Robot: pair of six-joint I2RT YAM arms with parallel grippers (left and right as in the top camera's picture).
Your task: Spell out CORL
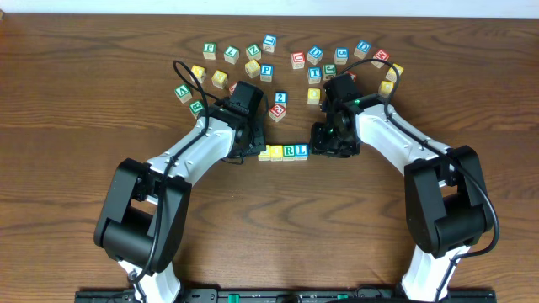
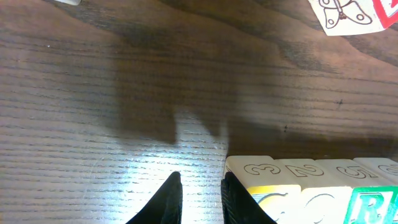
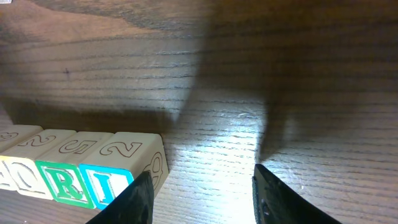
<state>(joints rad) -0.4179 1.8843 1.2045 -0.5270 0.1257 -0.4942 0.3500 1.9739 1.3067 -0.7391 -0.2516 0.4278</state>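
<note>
Both grippers low at the ends of the block row, neither holding anything.

The left gripper [image 2: 200, 186] has its fingers a narrow gap apart over bare wood, one finger right by the row's end block; contact is unclear. The right gripper [image 3: 200, 180] is part open, just beside the L block [image 3: 106, 186]. The row of four blocks [image 1: 283, 152] sits touching between them. The R block [image 3: 62, 183] and the yellow O block beside it read clearly, while the other yellow block is cut off and illegible. Loose letter blocks [image 1: 266, 72] scatter across the table [image 1: 76, 101] beyond, some partly hidden by the arms.
</note>
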